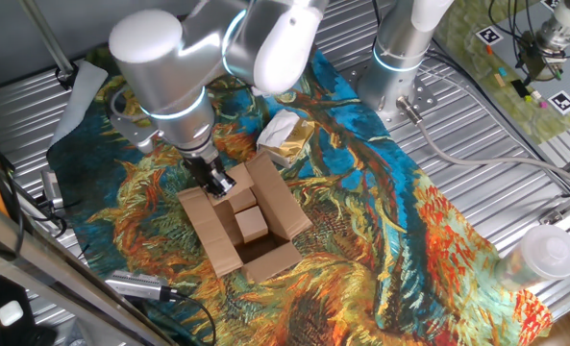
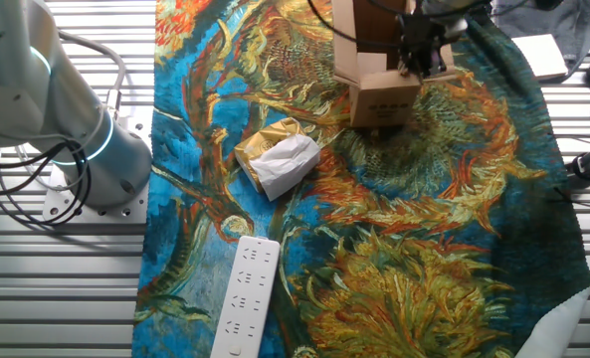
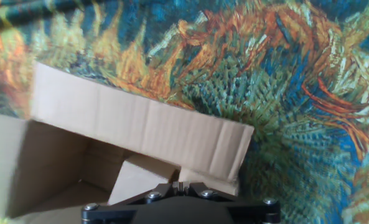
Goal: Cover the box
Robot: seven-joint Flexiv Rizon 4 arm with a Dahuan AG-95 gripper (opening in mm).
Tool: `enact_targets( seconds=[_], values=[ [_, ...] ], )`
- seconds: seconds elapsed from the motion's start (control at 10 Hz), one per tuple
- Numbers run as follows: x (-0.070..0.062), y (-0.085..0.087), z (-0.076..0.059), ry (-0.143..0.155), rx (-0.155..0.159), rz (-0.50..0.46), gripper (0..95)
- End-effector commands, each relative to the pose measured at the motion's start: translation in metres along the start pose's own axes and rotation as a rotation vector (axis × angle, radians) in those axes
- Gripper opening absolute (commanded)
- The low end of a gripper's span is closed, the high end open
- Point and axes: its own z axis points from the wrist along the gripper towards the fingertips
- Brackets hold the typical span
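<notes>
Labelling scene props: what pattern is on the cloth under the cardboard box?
Swirling painterly sunflower print in blue, orange and yellow; clearest in the other fixed view.

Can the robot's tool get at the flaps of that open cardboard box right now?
Probably yes. The tool hangs right over the box at its far edge, the flaps stand open, and nothing lies between them.

We see a ribbed metal bench (image 1: 515, 135) with a patterned blue and orange cloth (image 1: 381, 192) spread across it. On the cloth rest the open box (image 1: 246, 226), a crumpled white-and-yellow wrapper (image 2: 278, 159) near it, and a white power strip (image 2: 245, 296) close to the wrapper. A clear plastic cup (image 1: 542, 252) lies at the cloth's edge.
</notes>
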Motion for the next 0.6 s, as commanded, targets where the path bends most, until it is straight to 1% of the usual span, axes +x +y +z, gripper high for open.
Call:
enact_targets(
  seconds=[0.1, 0.2, 0.4, 0.5, 0.6],
  values=[
    [0.0027, 0.0046, -0.0089, 0.010, 0.005, 0.012, 0.0],
    [0.0033, 0.0069, -0.0130, 0.012, 0.003, 0.017, 0.0],
    [0.0036, 0.0092, -0.0160, 0.011, 0.001, 0.022, 0.0],
    [0.0034, 0.0097, -0.0163, 0.012, 0.004, 0.019, 0.0],
    [0.0034, 0.0098, -0.0163, 0.018, 0.014, 0.009, 0.0]
  ],
)
